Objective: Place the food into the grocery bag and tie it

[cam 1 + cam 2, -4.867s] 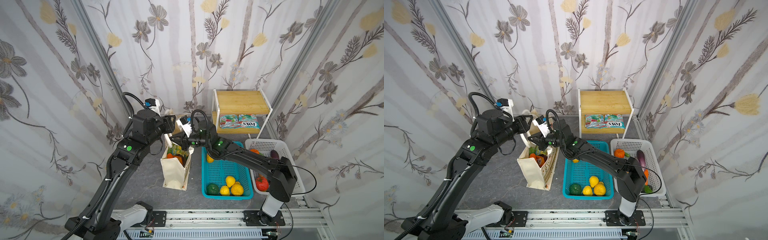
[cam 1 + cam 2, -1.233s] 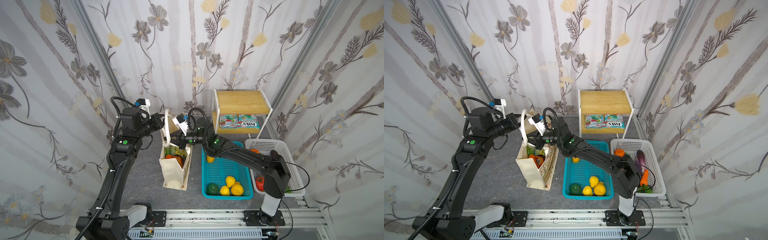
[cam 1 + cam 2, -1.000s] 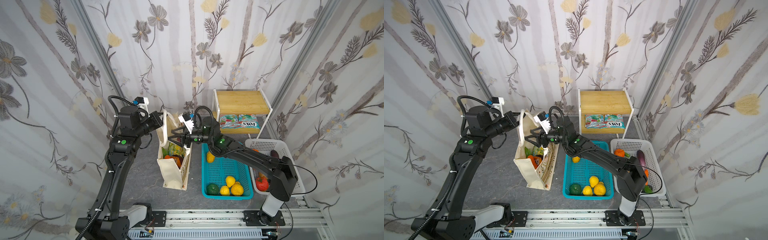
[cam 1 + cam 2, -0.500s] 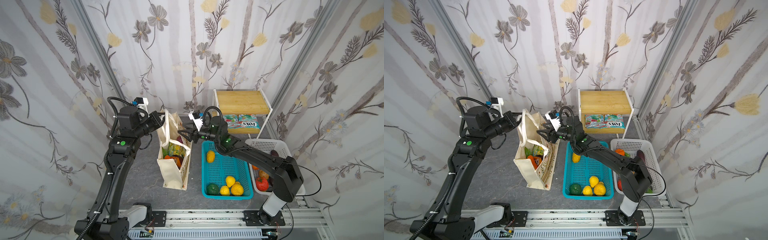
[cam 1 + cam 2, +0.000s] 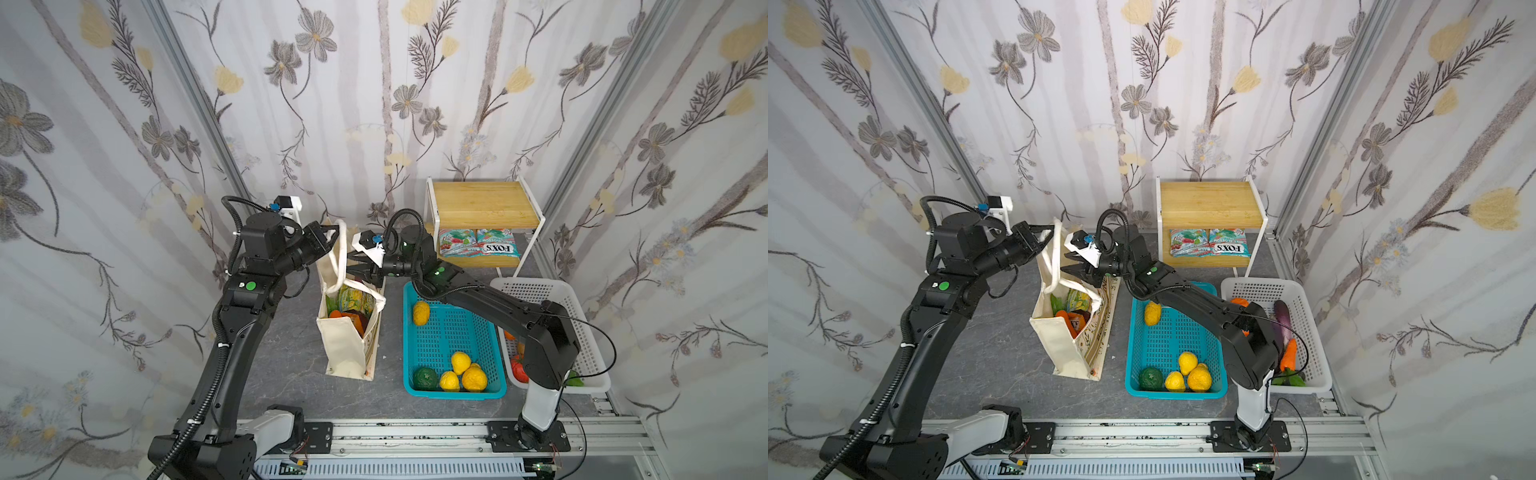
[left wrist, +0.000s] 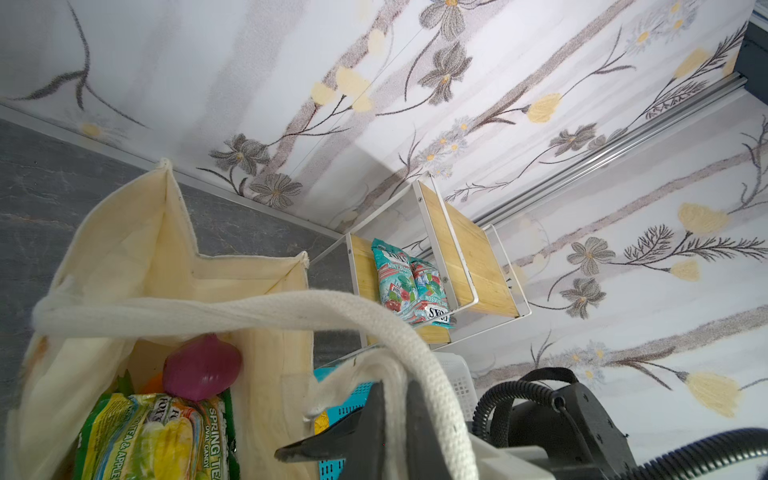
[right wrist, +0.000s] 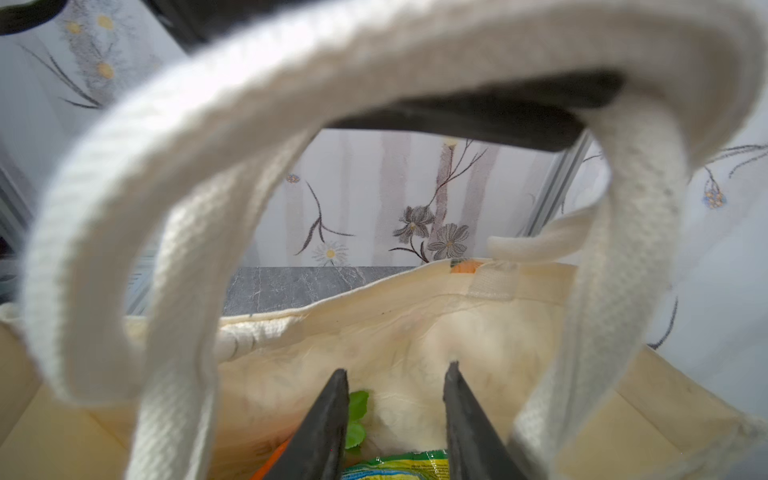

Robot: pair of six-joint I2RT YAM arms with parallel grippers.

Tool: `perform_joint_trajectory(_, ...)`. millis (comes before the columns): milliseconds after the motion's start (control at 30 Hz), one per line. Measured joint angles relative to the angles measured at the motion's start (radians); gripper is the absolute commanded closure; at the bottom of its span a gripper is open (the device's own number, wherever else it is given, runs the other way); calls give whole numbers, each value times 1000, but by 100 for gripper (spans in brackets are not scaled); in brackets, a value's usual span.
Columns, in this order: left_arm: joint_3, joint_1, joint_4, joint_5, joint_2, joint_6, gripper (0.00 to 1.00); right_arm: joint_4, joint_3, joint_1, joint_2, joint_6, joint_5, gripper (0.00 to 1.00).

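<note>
Left claw [image 6: 393, 386] clamps rope handle [image 6: 291, 305], right claw [image 7: 398, 368] apart near "SPRING TEA" packet [image 6: 166, 436].

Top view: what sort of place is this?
Probably a staged robot test cell: floral wall panels in aluminium framing, left arm and right arm on a base rail, a teal basket of toy-looking fruit.
</note>
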Motion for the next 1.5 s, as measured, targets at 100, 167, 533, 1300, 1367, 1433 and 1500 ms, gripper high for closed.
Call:
perform_joint_trajectory(100,-5,0,9,-1,2,-18,100,-53,41,31,25,-46,-34,57)
perform_joint_trajectory(167,-15,0,21,-1,2,-23,100,-80,56,51,31,-70,-52,57)
perform_joint_trajectory(533,-53,0,61,-14,-1,-47,100,-116,30,42,7,-72,-178,57)
perform_joint_trajectory(1300,-127,2,129,-71,-45,-69,100,192,-27,124,2,441,-50,91)
perform_joint_trajectory(1367,-129,3,129,-71,-50,-69,100,209,-33,124,1,465,-39,100)
perform_joint_trajectory(1433,-133,14,128,-74,-62,-66,100,207,-45,120,-4,486,-23,100)
perform_joint_trajectory(1500,-139,49,125,-69,-76,-66,100,176,-48,121,-13,490,6,100)
